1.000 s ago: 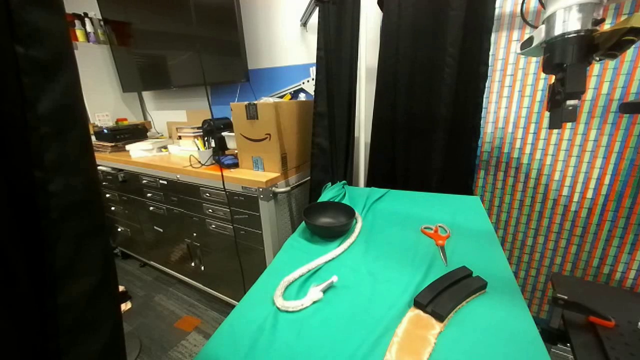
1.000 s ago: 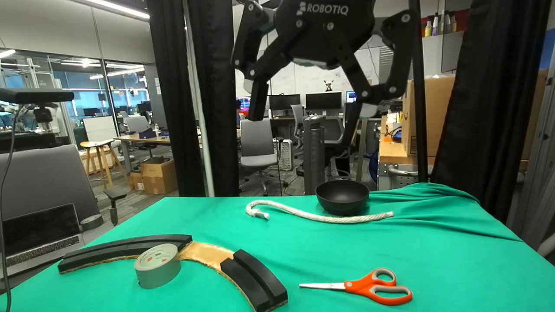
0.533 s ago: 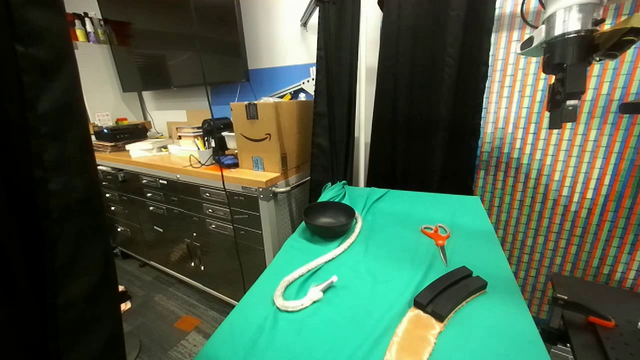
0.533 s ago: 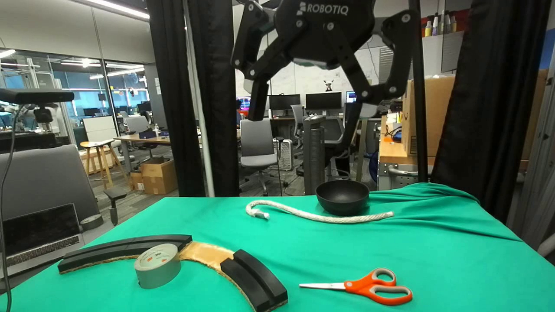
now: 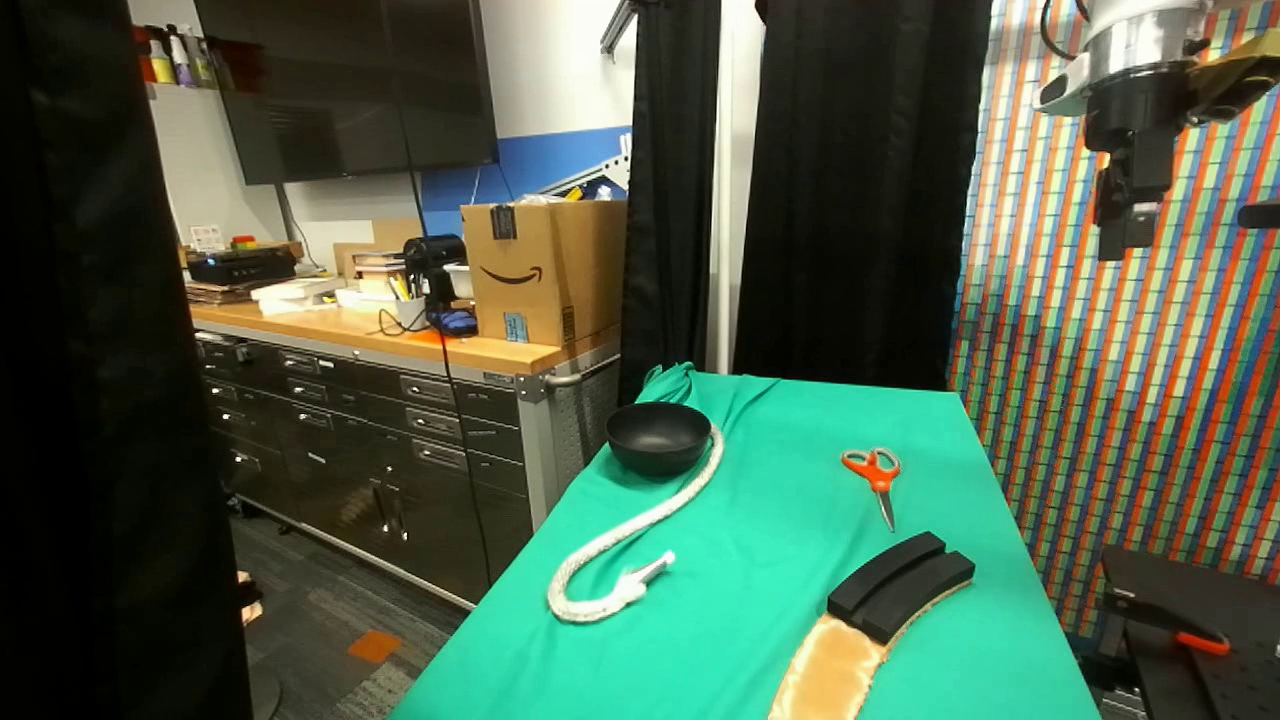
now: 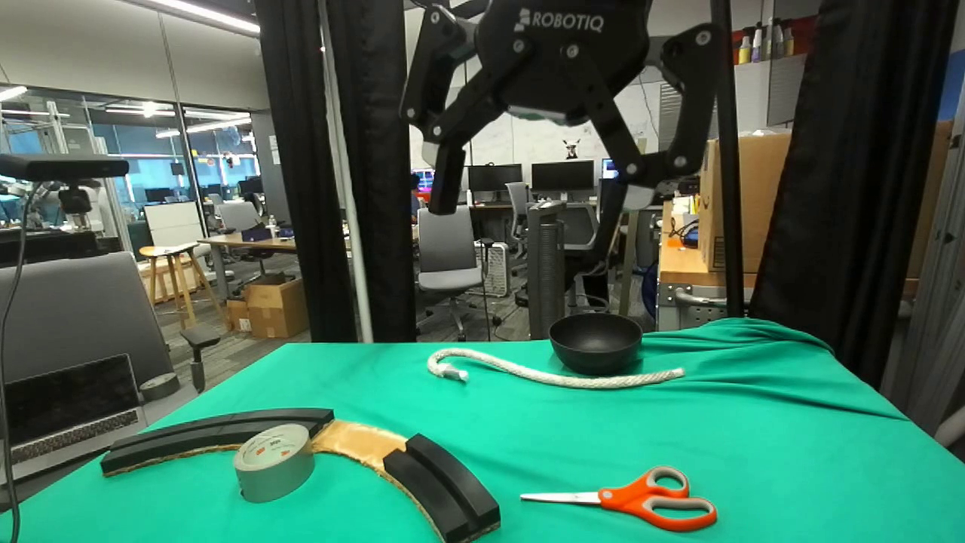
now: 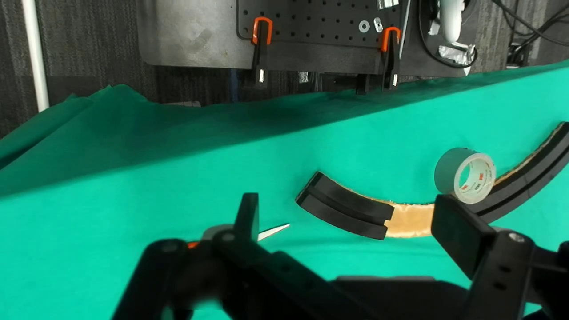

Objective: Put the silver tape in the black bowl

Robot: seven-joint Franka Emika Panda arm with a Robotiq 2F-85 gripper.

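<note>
Silver tape (image 6: 274, 473), one roll, one black bowl (image 6: 595, 357), well apart

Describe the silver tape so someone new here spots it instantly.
On the green cloth, find the curved black and tan strip. The silver tape sits beside its inner curve. It's a squat, hollow grey roll, the only roll there.

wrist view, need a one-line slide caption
Open gripper over green cloth, silver tape beside a curved black-and-tan piece, scissors mostly hidden behind the gripper.
</note>
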